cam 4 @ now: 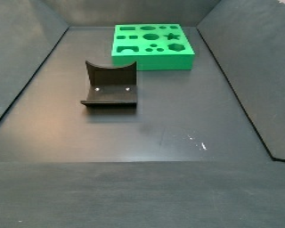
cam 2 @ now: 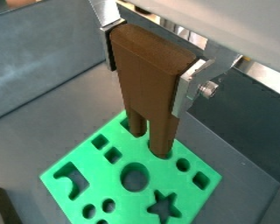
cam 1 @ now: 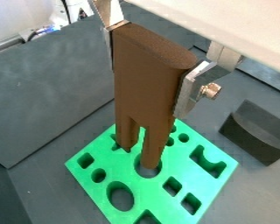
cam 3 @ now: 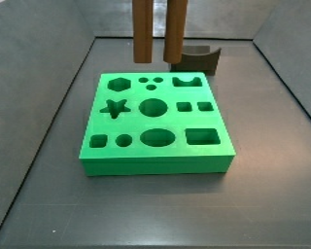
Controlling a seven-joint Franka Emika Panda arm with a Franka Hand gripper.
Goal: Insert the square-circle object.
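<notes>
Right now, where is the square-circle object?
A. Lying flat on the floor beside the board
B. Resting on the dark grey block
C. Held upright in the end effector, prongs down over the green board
C: in both wrist views the end effector clamps the square-circle object upright, prongs pointing down at the green board.

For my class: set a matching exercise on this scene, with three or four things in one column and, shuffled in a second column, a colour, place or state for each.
1. square-circle object
2. green board
3. dark grey block
4. gripper

a. has a curved notch
b. holds shaped holes
c. shut on the brown piece
d. two prongs point down over the board

Pairs: 1-d, 2-b, 3-a, 4-c
</notes>
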